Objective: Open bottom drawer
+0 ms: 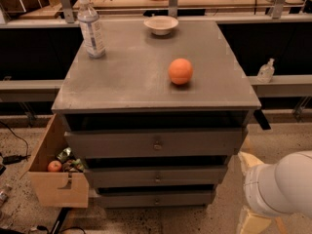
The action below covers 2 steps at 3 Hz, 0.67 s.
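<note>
The bottom drawer [126, 199] is the lowest of three dull grey drawers in the cabinet and sits pushed in. Its small metal knob [157, 199] is at the centre of the front. The middle drawer [122, 177] and the taller top drawer [117, 144] are above it, both closed. My gripper [243, 191] is at the lower right, beside the cabinet's right side and level with the lower drawers. Its two cream fingers [249, 162] stand wide apart with nothing between them. It touches no drawer.
On the cabinet top [122, 77] are an orange [181, 71], a water bottle [91, 27] and a white bowl [161, 24]. A cardboard box [53, 189] holding an apple [54, 166] stands against the cabinet's left side. A small bottle [266, 71] sits on a ledge to the right.
</note>
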### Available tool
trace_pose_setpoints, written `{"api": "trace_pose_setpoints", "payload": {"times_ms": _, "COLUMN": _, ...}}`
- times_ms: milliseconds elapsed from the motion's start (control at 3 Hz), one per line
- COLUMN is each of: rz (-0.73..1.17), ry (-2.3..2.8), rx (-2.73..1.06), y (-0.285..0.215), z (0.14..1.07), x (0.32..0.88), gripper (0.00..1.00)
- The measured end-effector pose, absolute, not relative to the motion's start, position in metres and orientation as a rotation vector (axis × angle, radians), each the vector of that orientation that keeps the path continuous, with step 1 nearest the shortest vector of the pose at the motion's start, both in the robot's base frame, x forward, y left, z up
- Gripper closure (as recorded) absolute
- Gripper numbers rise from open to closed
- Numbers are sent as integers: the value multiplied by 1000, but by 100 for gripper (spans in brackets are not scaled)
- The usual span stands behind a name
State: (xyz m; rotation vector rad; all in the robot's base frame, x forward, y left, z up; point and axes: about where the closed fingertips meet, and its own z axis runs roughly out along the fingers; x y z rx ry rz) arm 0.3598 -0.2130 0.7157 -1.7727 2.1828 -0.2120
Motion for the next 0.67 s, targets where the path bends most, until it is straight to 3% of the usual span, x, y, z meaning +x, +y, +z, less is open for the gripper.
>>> {"api": "trace_pose_setpoints", "payload": {"times_ms": 667, "rz": -144, "ry": 2193, "rx": -1740, "y": -206, "z": 691, "x": 358, "gripper": 0}}
